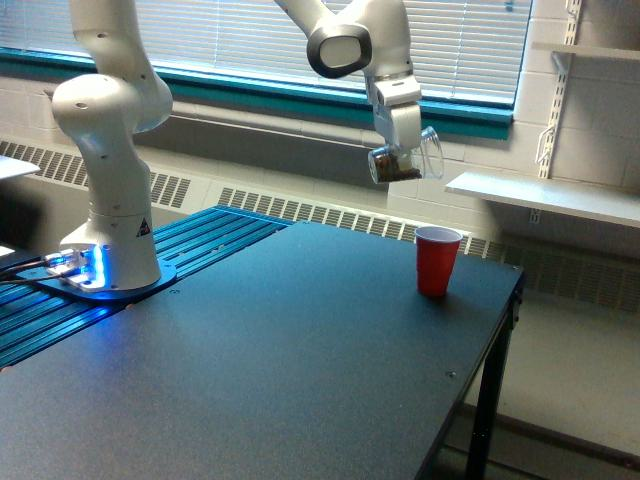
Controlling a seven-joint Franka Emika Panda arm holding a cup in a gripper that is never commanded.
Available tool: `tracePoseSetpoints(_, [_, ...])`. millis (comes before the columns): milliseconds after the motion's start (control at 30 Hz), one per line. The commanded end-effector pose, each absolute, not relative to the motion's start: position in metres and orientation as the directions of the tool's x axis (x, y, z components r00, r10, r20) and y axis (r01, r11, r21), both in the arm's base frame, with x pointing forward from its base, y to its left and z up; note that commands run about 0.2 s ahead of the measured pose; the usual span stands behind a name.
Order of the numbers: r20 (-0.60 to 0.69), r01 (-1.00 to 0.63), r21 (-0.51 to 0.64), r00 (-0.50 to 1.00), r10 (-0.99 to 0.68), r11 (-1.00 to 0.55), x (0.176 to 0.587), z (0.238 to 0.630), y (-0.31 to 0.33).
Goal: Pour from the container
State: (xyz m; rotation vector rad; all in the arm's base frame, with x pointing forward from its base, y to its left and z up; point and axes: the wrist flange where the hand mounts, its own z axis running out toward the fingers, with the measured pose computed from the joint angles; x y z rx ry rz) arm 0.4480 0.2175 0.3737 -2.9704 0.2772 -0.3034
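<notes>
The container [400, 160] is a small clear cup with dark brown contents at its bottom, held in the air by my gripper [398, 140], which is shut on it. It is tilted, its mouth pointing toward the exterior view's right. It hangs above and slightly left of a red plastic cup [437, 260] with a white rim. That red cup stands upright on the dark table [280, 360] near its far right corner.
The arm's white base [110, 200] stands on a blue ribbed platform [200, 240] at the exterior view's left. A window with blinds runs along the back wall. White shelves [545, 195] stick out at the right. The table's right edge drops off beside the red cup.
</notes>
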Motion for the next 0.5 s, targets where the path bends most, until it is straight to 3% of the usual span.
tracePoseSetpoints(33, [0.175,-0.192,-0.152,0.96,-0.218,-0.969,0.453,0.372,0.221])
tracePoseSetpoints(500, [0.141,-0.171,-0.11,0.972,-0.186,-0.979,0.454,0.36,0.23])
